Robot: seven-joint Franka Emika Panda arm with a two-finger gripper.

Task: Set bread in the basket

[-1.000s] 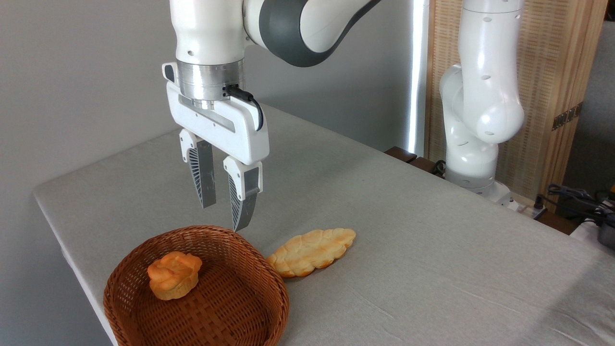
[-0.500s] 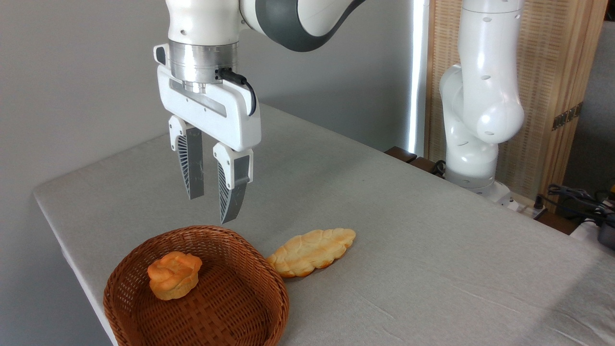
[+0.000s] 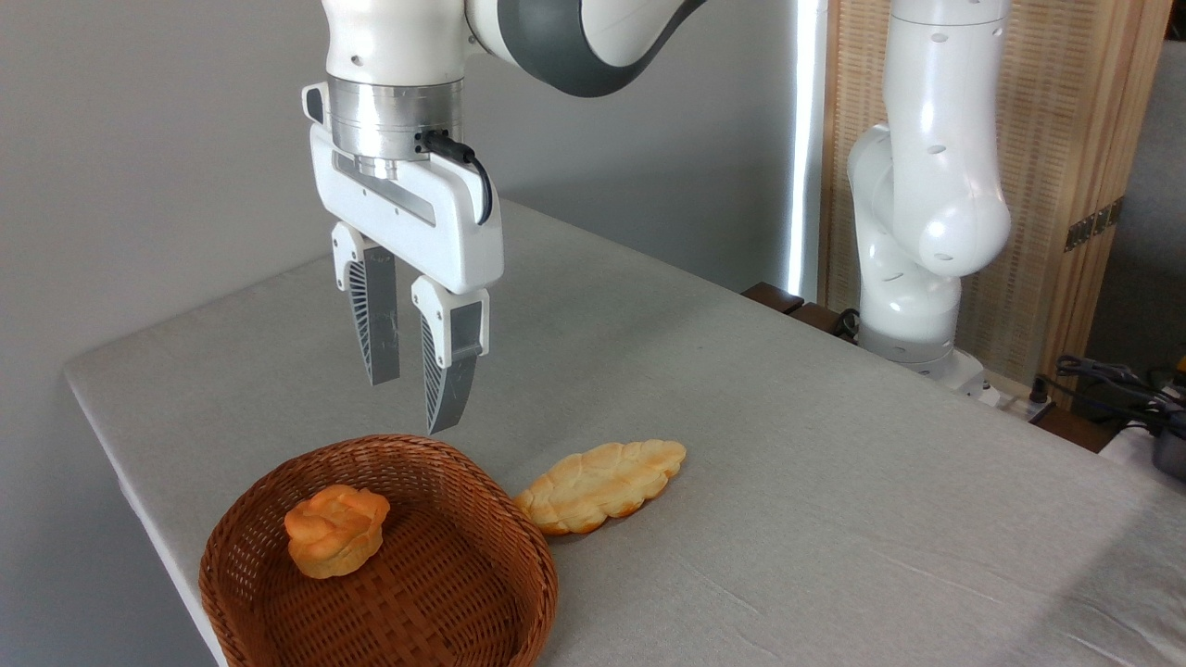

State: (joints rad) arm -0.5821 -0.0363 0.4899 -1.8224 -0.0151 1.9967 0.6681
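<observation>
The grey cloth-covered table (image 3: pixel 834 519) carries the round reddish-brown woven wicker basket (image 3: pixel 519 593) near its front left corner, and the long pale golden braided bread (image 3: pixel 600 484) lies flat just right of the basket, one end touching its rim. Above the basket's far rim, the white two-finger gripper (image 3: pixel 412 403) has risen and drifted slightly left within the last second, jaws parted and empty; it must now, I judge, swing right for the bread, while a small orange knotted bun (image 3: pixel 335 530) already sits inside the basket

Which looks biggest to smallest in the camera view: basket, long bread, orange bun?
1. basket, clearly the largest, though it also sits nearest the camera.
2. long bread, lying on the table against the basket's right rim.
3. orange bun, smallest, sitting inside the basket.
</observation>
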